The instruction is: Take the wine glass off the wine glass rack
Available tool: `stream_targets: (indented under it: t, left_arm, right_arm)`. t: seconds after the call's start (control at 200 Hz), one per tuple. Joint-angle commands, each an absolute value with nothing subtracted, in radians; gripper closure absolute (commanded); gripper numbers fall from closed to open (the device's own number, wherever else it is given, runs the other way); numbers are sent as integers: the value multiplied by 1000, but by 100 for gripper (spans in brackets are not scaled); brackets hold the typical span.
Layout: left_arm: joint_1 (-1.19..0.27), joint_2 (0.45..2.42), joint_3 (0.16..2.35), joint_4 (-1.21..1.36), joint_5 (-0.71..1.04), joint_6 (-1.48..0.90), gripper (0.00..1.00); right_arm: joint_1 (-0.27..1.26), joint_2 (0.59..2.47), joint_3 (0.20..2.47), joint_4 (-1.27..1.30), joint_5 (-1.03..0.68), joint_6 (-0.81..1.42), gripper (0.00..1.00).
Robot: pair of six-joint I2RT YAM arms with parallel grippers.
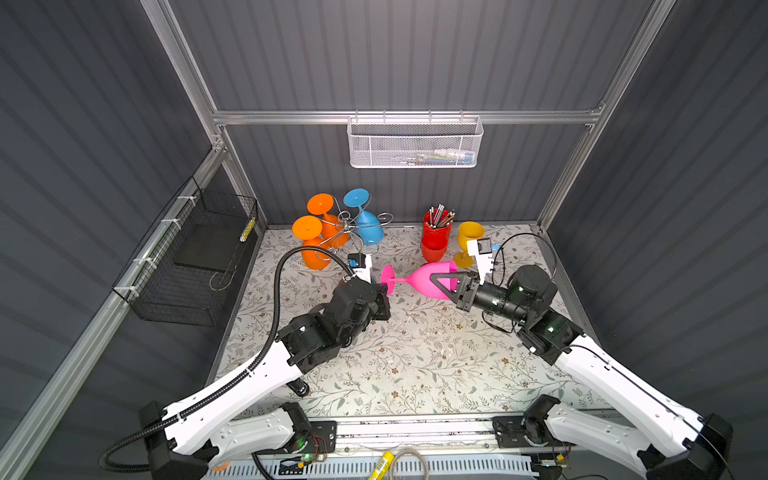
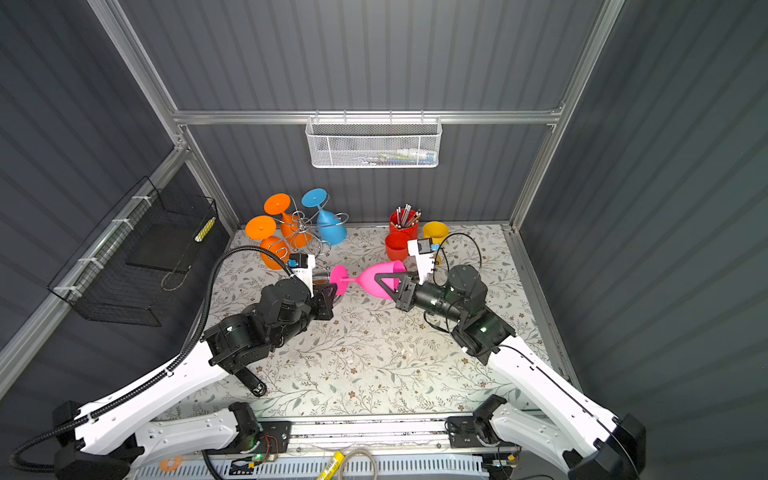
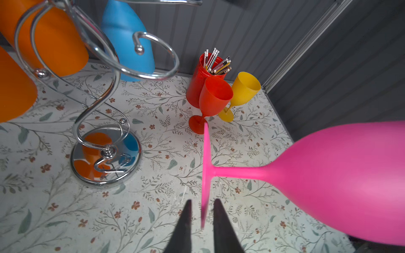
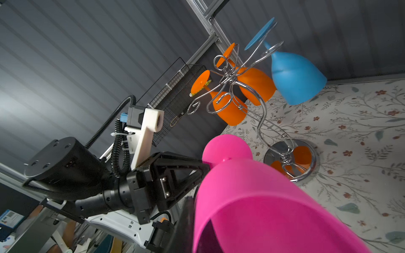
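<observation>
The right gripper (image 1: 440, 286) pinches the glass (image 1: 417, 277) by its rim above the table's middle, clear of the rack (image 1: 347, 226); the left gripper (image 3: 202, 210), its jaws seemingly parted around the foot, should back straight off.

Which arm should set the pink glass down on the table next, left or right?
Right. The right pincer is clamped on the pink glass at the bowl rim; the left pincer stands open around its foot, gripping nothing.

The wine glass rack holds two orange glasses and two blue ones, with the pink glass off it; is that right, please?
Only one blue glass hangs on the wine glass rack, as both top views show; the two orange glasses and the pink glass off it are right.
</observation>
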State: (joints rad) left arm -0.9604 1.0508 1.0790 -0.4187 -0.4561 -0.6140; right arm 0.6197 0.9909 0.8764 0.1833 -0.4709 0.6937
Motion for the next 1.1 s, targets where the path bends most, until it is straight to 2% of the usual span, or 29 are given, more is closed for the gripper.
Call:
stream_targets:
  t: [0.0, 0.085, 0.21, 0.36, 0.605, 0.896, 1.096]
  left_arm:
    - [-957, 1032, 1075, -406, -478, -603, 63]
    - [-957, 1026, 1076, -410, -480, -598, 51]
    - [-956, 1014, 1074, -412, -480, -591, 41]
    - [-955, 1007, 1078, -422, -484, -578, 22]
    - [-957, 1020, 1114, -474, -492, -525, 1]
    - [-956, 999, 1111, -446, -483, -436, 0]
    - [-959, 1023, 1185, -475, -469, -310, 0]
  right_arm:
    - [618, 1005, 901, 176, -443, 680, 100]
    - [620, 1006, 908, 164, -432, 674, 100]
    - [619, 1009, 923, 132, -414, 654, 100]
    - [620, 1000, 946, 74, -375, 615, 100]
    - [620, 982, 984, -49, -262, 540, 100]
    - [618, 992, 1033, -206, -125, 451, 100]
    - [619, 1036, 1100, -330, -66, 380, 100]
